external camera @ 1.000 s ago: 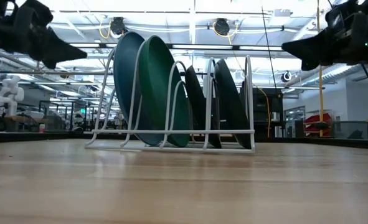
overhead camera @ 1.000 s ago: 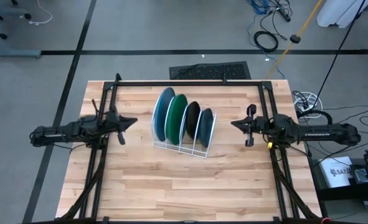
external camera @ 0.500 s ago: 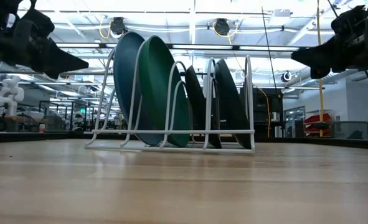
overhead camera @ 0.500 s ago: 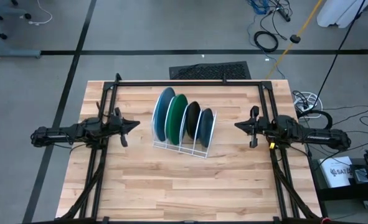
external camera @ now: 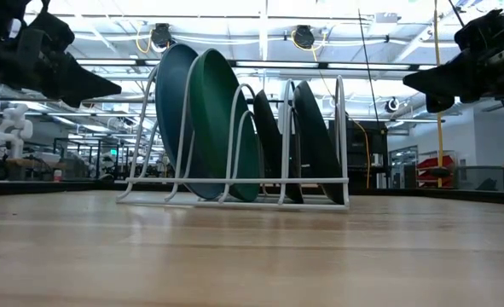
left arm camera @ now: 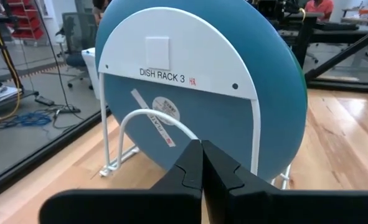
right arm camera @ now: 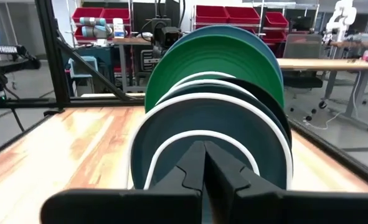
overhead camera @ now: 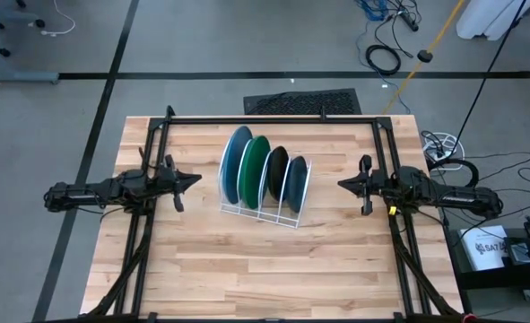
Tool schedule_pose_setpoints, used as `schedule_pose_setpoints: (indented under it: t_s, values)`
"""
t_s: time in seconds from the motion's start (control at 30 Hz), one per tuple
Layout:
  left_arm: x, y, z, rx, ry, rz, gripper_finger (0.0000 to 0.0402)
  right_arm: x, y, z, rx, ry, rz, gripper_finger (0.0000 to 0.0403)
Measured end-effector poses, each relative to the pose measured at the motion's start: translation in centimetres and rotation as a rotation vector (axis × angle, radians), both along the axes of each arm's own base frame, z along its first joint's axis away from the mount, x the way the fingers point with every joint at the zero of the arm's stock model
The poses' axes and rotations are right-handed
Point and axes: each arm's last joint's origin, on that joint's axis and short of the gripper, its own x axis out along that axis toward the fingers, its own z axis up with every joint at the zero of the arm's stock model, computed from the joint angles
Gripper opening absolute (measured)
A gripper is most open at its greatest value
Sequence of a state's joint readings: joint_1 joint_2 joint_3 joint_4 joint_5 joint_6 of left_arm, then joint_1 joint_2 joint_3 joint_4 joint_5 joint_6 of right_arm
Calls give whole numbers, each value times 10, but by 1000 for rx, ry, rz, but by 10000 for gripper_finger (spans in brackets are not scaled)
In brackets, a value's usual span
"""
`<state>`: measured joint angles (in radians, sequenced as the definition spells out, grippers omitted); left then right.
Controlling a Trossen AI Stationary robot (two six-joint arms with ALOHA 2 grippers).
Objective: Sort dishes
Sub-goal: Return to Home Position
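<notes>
Four dishes stand on edge in the white wire rack (overhead camera: pixel 296 219) at the table's middle: the light blue plate (overhead camera: pixel 235 161), the green plate (overhead camera: pixel 254 168) and two smaller dark ones (overhead camera: pixel 277 172) (overhead camera: pixel 297 181), graded from left to right. In the low view the blue plate (external camera: pixel 173 111) and the green plate (external camera: pixel 222 119) stand left of the dark dishes (external camera: pixel 315 136). My left gripper (overhead camera: pixel 194 178) is shut and empty left of the rack, above the table. My right gripper (overhead camera: pixel 342 182) is shut and empty right of the rack.
A black frame (overhead camera: pixel 273 119) runs along the table's far side and down both sides. Bare wooden tabletop (overhead camera: pixel 265 269) lies in front of the rack. The left wrist view shows the rack's white end loop (left arm camera: pixel 177 56), labelled "DISH RACK 3", before the blue plate.
My right gripper has drawn back only very slightly from the rack. My left gripper has moved a little, sinking slightly in the low view. The dishes and the rack have stayed put.
</notes>
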<state>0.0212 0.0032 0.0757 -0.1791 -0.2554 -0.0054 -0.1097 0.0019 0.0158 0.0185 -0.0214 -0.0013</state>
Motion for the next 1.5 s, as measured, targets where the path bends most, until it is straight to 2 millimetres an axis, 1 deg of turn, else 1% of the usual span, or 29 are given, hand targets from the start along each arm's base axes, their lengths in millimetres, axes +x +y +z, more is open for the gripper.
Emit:
schedule_pose_setpoints:
  t_s: [0.1, 0.2, 0.37, 1.5]
  values:
    - [0, 0, -1, 15, 11, 3, 2, 0, 0, 0, 37, -2, 1, 0]
    - [1, 0, -1, 12, 14, 5, 11, 0, 0, 0, 38, -3, 2, 0]
    - [1, 0, -1, -35, 0, 11, 16, 0, 0, 0, 38, -3, 3, 0]
    - [1, 0, -1, -37, 0, 14, 20, 0, 0, 0, 38, -3, 3, 0]
